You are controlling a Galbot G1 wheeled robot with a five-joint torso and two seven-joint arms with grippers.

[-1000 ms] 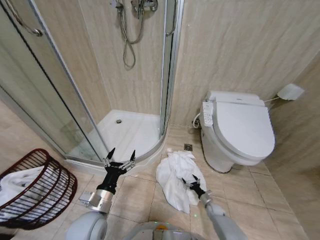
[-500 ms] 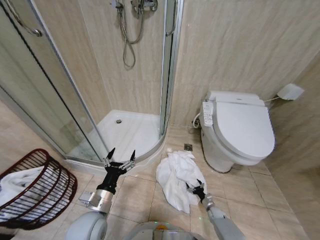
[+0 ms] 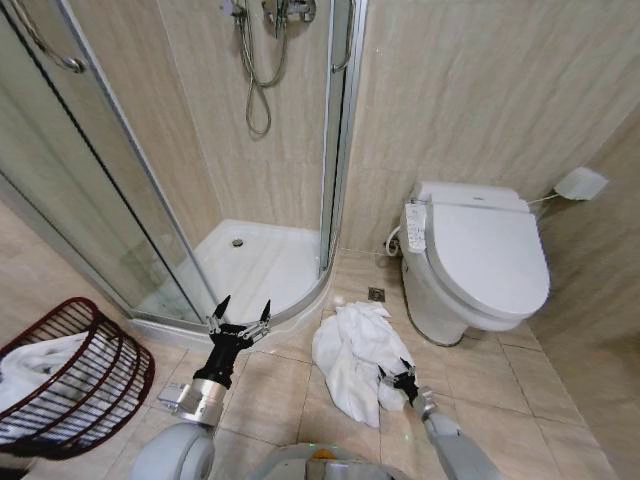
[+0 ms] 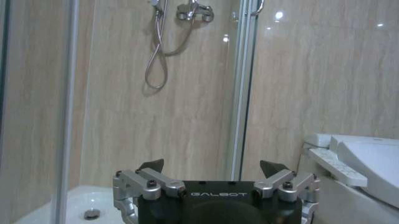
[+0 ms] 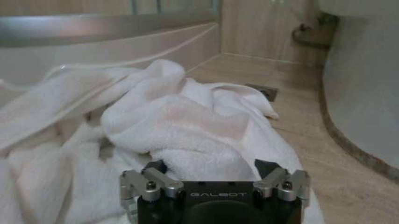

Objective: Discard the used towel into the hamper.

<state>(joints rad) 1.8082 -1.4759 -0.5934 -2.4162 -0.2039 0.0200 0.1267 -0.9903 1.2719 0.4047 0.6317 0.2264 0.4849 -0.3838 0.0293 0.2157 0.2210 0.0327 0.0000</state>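
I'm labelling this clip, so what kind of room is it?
A bathroom: a glass-walled corner shower stall, a white toilet with closed lid, and a crumpled white towel on the beige tiled floor.

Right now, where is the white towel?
The white towel lies crumpled on the floor tiles between the shower base and the toilet, with the right end effector at its near edge.

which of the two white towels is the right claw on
The crumpled towel on the floor by the toilet; the right claw is at its edge. The other towel lies in the hamper.
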